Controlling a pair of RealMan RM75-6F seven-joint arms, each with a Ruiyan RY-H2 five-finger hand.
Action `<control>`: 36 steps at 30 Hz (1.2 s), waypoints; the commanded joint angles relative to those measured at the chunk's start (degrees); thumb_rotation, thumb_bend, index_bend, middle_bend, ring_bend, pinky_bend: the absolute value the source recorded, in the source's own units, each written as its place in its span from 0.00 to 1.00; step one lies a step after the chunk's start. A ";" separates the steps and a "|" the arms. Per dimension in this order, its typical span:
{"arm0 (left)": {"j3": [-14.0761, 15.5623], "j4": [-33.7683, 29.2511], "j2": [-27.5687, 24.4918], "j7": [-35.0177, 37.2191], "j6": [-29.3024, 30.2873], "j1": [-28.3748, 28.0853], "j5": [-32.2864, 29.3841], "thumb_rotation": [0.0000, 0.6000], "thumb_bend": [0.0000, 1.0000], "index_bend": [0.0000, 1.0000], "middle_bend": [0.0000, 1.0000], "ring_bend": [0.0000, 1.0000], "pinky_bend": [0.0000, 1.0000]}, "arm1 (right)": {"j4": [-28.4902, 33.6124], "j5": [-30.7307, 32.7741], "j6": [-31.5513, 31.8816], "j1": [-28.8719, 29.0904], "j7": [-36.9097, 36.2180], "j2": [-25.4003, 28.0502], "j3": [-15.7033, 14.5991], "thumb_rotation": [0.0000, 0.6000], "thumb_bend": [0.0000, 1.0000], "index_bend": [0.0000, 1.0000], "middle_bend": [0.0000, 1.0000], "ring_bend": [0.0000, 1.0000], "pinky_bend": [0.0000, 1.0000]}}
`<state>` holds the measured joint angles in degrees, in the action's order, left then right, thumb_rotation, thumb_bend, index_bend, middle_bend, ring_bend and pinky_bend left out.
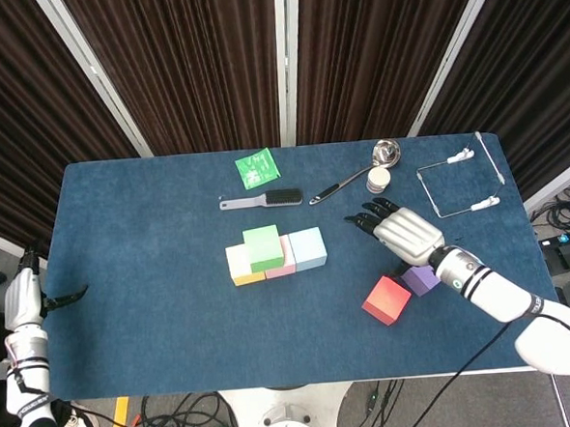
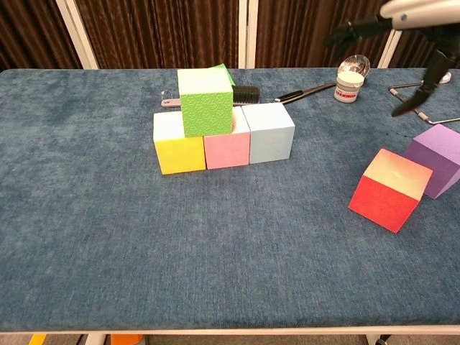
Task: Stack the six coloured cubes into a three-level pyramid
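The right hand (image 1: 404, 233) hangs above the tabletop (image 1: 154, 280) with its fingers spread and nothing in it, palm down, over the area just behind the purple cube (image 1: 421, 279). In the chest view the same hand (image 2: 402, 29) shows at the upper right, its dark fingertips apart and clear of every cube. The left hand (image 1: 63, 301) sits at the far left edge of the head view, off the tabletop; its white body and dark fingers show plainly, and its fingers are spread open.

The purple cube rests on the tabletop at the right, touching or just beside the red cube (image 1: 387, 299), which lies in front of it and to its left, turned at an angle to the table edge. Both are well apart from the other four cubes.

Near the middle of the tabletop, the yellow cube (image 2: 178, 147), the pink cube (image 2: 228, 146) and the light blue cube (image 2: 269, 132) stand in one row, side by side and touching. The green cube (image 2: 205, 101) sits on top of the row, bridging the yellow and pink cubes.

Behind the row lie a black brush (image 1: 262, 199) and a green packet (image 1: 255, 168). To the right are a metal ladle (image 1: 360, 173), a small jar (image 1: 379, 180) and a wire frame (image 1: 459, 183).
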<state>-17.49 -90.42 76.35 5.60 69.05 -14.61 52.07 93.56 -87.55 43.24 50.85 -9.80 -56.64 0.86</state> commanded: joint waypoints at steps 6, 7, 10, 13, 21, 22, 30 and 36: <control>-0.49 -0.39 1.83 -3.65 1.27 -1.03 -2.17 1.00 0.14 0.05 0.00 0.00 0.11 | -4.94 -12.84 3.64 -1.80 -5.91 0.55 -6.29 1.00 0.00 0.00 0.14 0.00 0.00; -0.59 -0.51 1.92 -3.84 1.39 -1.09 -2.30 1.00 0.14 0.05 0.00 0.00 0.11 | -5.14 -13.58 3.83 -1.82 -6.44 0.54 -6.77 1.00 0.00 0.00 0.14 0.00 0.00; -0.82 -0.90 2.03 -4.45 1.75 -1.23 -2.60 1.00 0.14 0.05 0.00 0.00 0.11 | -5.47 -15.94 4.39 -1.74 -7.81 0.75 -8.20 1.00 0.00 0.00 0.14 0.00 0.00; -0.92 -1.36 2.05 -5.06 2.14 -1.30 -2.72 1.00 0.14 0.05 0.00 0.00 0.11 | -5.97 -17.69 5.13 -1.78 -7.66 0.89 -9.12 1.00 0.00 0.00 0.14 0.00 0.00; -0.76 -1.92 2.35 -5.67 3.08 -1.16 -2.32 1.00 0.14 0.05 0.00 0.00 0.11 | -7.59 -20.98 7.38 -2.45 -4.58 -1.36 -10.29 1.00 0.00 0.00 0.11 0.00 0.00; -0.74 -1.94 2.37 -5.67 3.12 -1.13 -2.26 1.00 0.14 0.05 0.00 0.00 0.11 | -7.71 -21.32 7.11 -2.34 -4.55 -1.67 -10.60 1.00 0.00 0.00 0.11 0.00 0.00; -0.67 -2.07 2.61 -5.86 3.63 -0.98 -1.94 1.00 0.14 0.05 0.00 0.00 0.11 | -8.83 -22.17 7.02 -1.88 -4.98 -3.84 -11.59 1.00 0.00 0.00 0.13 0.00 0.00; -0.73 -2.03 2.61 -6.23 3.98 -0.98 -1.69 1.00 0.14 0.05 0.00 0.00 0.11 | -10.28 -22.43 8.06 -1.85 -5.22 -5.35 -11.72 1.00 0.02 0.00 0.20 0.00 0.00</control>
<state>-18.21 -92.46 78.96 -0.60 72.99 -15.60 50.36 83.38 -109.89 51.33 48.91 -14.98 -61.88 -10.77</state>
